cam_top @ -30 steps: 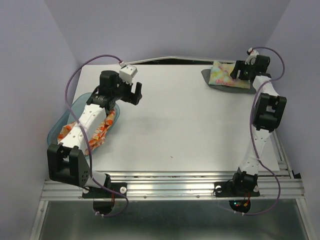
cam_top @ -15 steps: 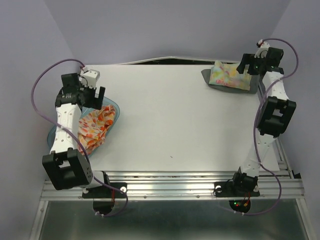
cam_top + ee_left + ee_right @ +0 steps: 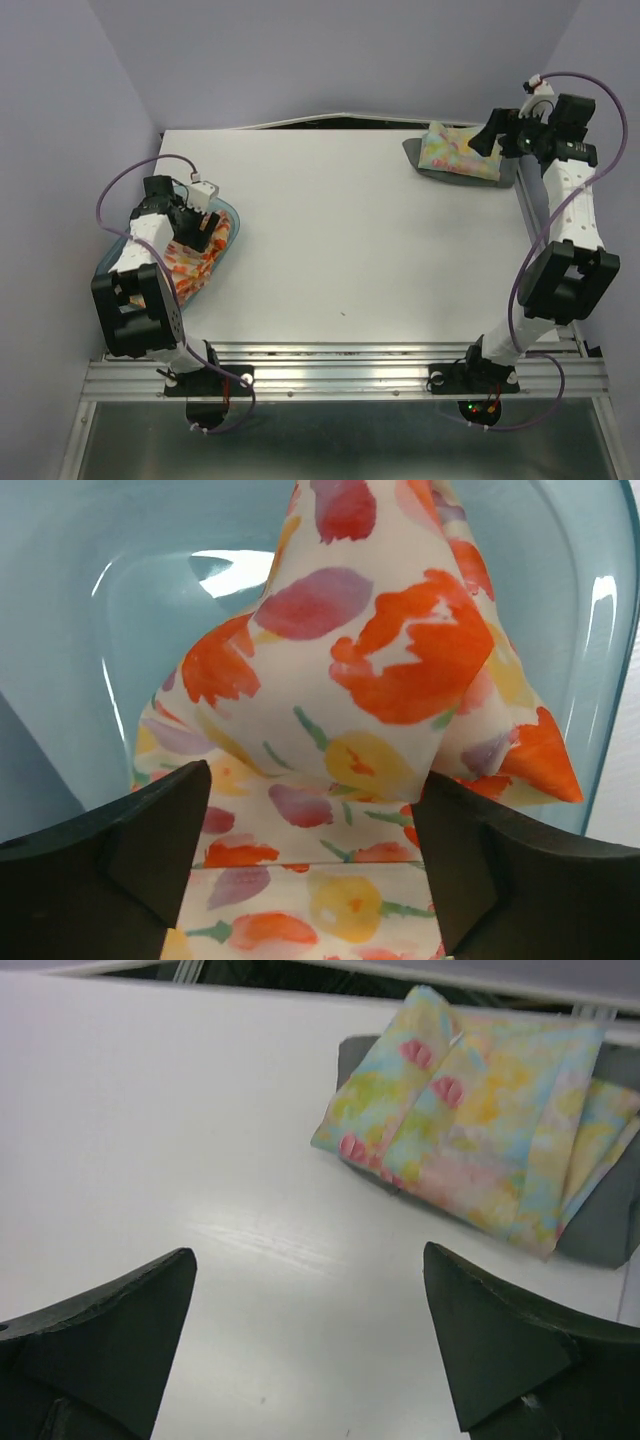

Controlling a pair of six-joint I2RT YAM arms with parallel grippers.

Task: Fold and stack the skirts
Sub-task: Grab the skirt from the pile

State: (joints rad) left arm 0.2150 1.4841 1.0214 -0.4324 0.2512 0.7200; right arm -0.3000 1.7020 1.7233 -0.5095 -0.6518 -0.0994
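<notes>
Held the left hand (image 3: 312, 775) low inside the translucent blue plastic basin (image 3: 90, 590), fingers spread wide to either side of a raised peak of the white cloth skirt with orange-red flowers (image 3: 350, 680). Could not tell whether either finger touched the cloth; saw no pinch on it. Found that skirt crumpled in the basin, at the left edge of the white table (image 3: 350, 240). Held the right hand (image 3: 308, 1250) up above the table's far right corner, fingers likewise spread wide and carrying nothing, with bare table top between them in the wrist view. Found the pale yellow-blue pastel floral skirt (image 3: 490, 1130) folded into a rough rectangle just beyond that hand, lying on top of the plain dark grey skirt (image 3: 600, 1225). Saw the grey one folded flat too, its edges showing past the pastel one on the left and right sides. Saw both stacked skirts resting on the table in the far right corner, well apart from the basin and the flowered skirt.
</notes>
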